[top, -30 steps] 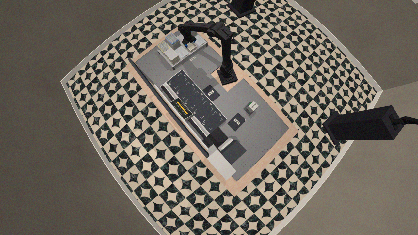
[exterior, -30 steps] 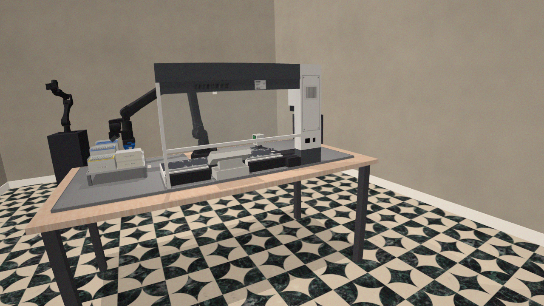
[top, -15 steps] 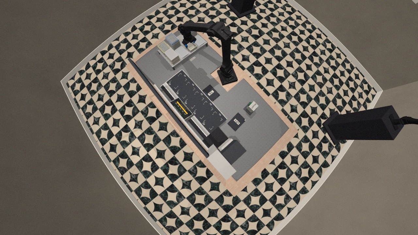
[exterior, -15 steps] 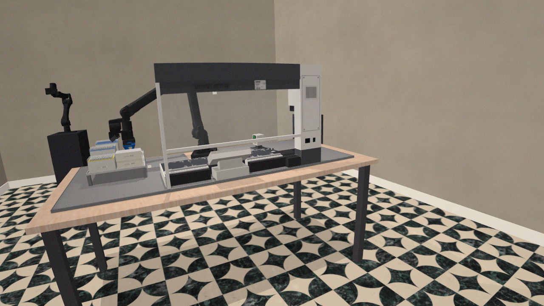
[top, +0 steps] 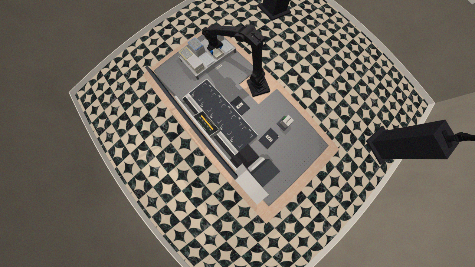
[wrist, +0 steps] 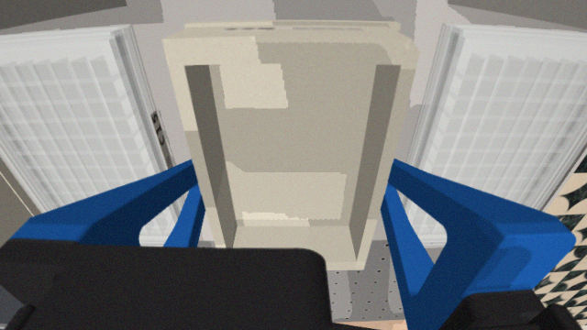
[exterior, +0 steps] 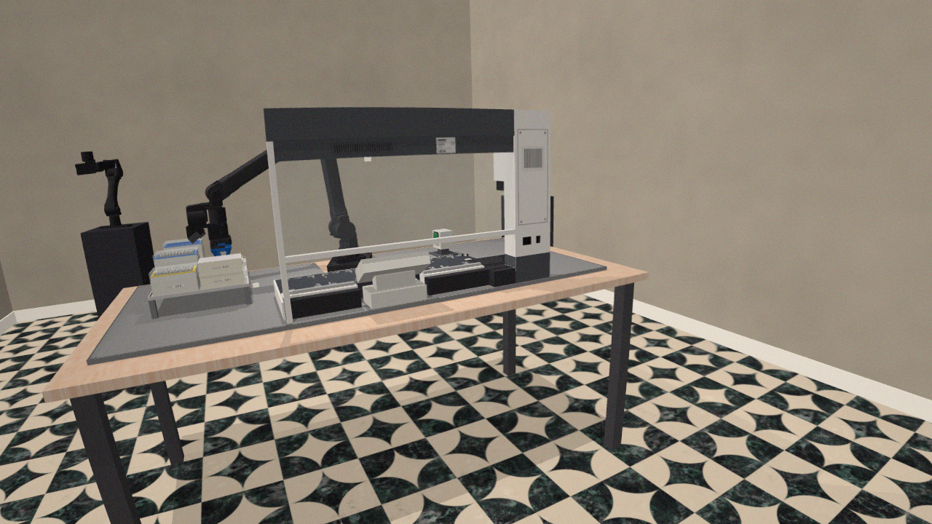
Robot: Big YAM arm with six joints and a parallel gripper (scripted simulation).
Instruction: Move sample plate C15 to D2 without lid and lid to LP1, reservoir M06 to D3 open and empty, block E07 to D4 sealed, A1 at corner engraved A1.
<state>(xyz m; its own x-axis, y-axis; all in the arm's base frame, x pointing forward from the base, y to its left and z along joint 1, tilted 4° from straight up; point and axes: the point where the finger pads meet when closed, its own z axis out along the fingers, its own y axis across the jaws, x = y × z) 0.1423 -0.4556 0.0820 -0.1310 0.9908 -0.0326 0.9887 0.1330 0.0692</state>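
My gripper (wrist: 293,165) is shut on a cream one-well reservoir (wrist: 293,137), with a blue finger on each long side. The reservoir is open and empty; I cannot read its label. It is at the SHELF (top: 209,54), between two white lidded plates, one at its left (wrist: 69,124) and one at its right (wrist: 495,119). In the overhead view the gripper (top: 215,51) is over the shelf's near side, and the reservoir (top: 218,53) shows just under it. In the side view the gripper (exterior: 221,247) is behind the stacked items. I cannot tell whether the reservoir touches the shelf.
Tip racks and deep-well blocks (top: 194,54) stand on the shelf's far part. The dark deck (top: 222,112) with its five bracketed positions is bare. RG (top: 240,107), LP1 (top: 270,136) and the READY key (top: 286,121) stand beside it. The handler's frame (exterior: 391,130) spans the deck.
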